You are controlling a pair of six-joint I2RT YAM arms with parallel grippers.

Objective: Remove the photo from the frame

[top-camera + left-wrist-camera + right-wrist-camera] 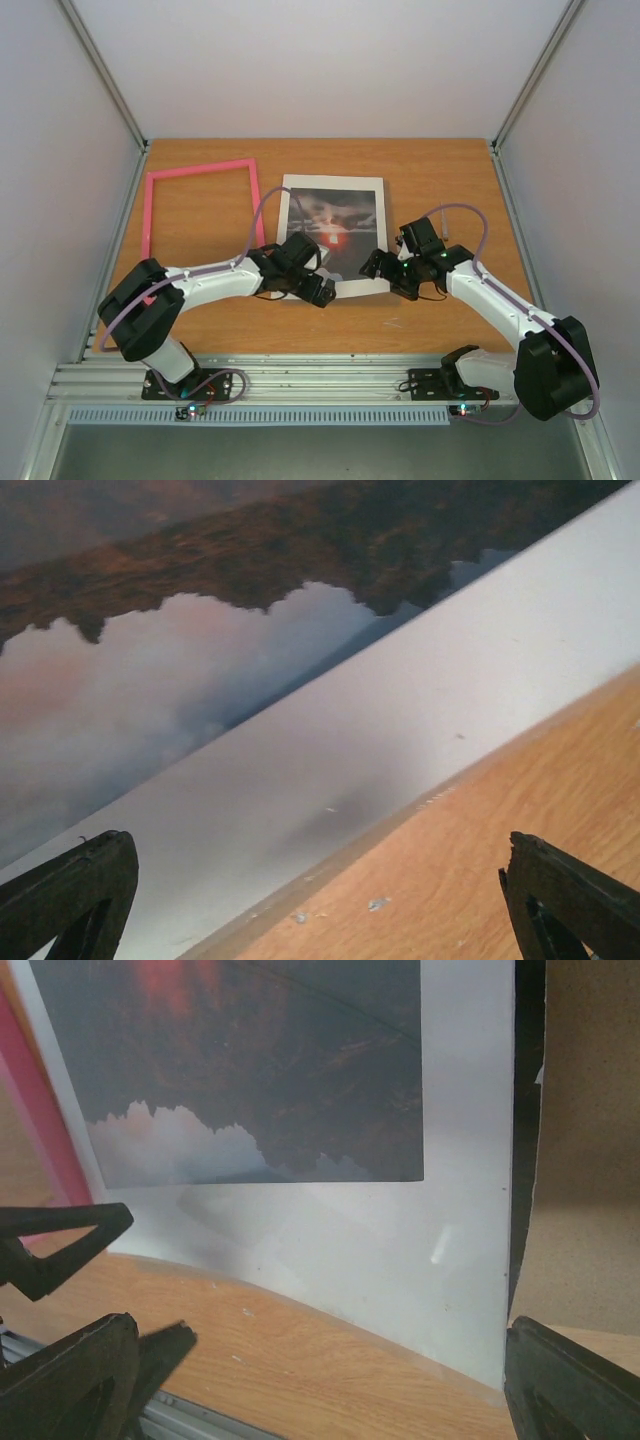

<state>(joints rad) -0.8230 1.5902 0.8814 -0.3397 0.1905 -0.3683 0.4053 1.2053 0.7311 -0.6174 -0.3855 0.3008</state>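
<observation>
- The left claw (318,288) was found with its jaws spread wide and nothing between them, poised over the middle of the photo's near edge. Beneath it the printed picture, the white border (400,730) and bare table (520,810) were seen.
- The right claw (378,267) was likewise spread wide and empty, set at the photo's near right corner.
- The photo was laid flat on the table, picture side up, with no frame around it.
- The frame (149,215) was placed to the left of the photo, close by but apart, and bare wood was shown through its opening.
- The removal was therefore judged done, or very nearly so.
- The photo was judged light, thin and bendable, probably smooth-faced, and easily creased or smudged. Little edge was offered for a grip, since it lay flat against the wood.
- A hold was judged best taken on the white border at a near corner, with one finger slid beneath and the printed part left untouched.
</observation>
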